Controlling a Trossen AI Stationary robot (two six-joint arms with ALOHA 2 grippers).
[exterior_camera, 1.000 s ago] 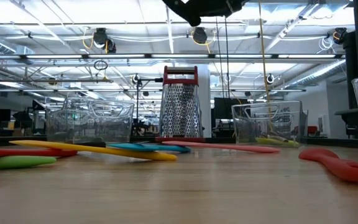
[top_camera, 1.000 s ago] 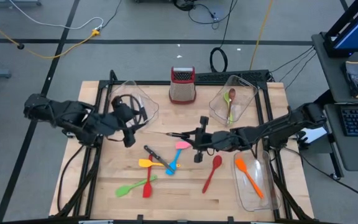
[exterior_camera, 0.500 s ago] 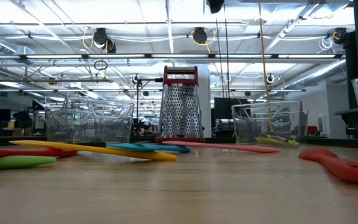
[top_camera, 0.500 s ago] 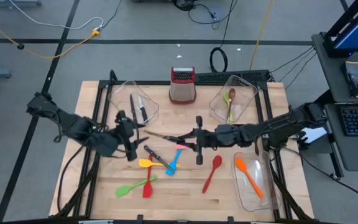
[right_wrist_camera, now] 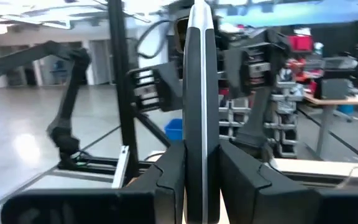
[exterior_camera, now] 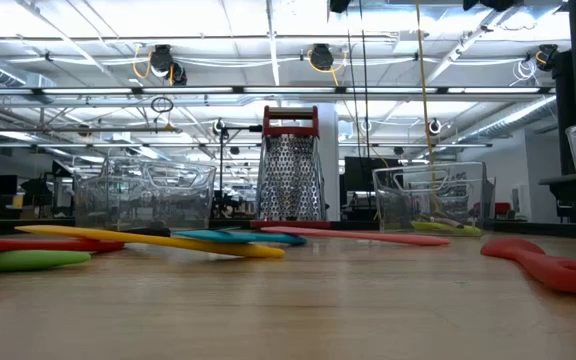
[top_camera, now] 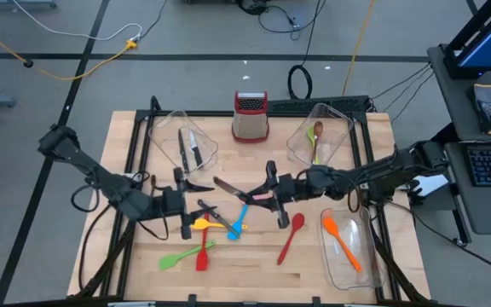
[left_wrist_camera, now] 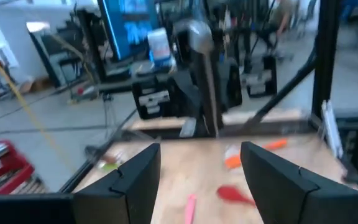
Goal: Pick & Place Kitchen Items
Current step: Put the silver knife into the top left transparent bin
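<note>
Matt pale wood table (top_camera: 254, 273); by it, clear glossy plastic bins (top_camera: 348, 256), perforated shiny metal grater (exterior_camera: 290, 178), steel-bladed knife (top_camera: 228, 187).

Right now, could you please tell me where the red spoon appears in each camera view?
High view: the red spoon lies right of centre, toward the front.
Low view: the spoon lies at the far right.
Left wrist view: a red blur low in the picture, probably the spoon.
Right wrist view: not in it.
Shared landmark: the grater, behind the spoon in the high and low views.
</note>
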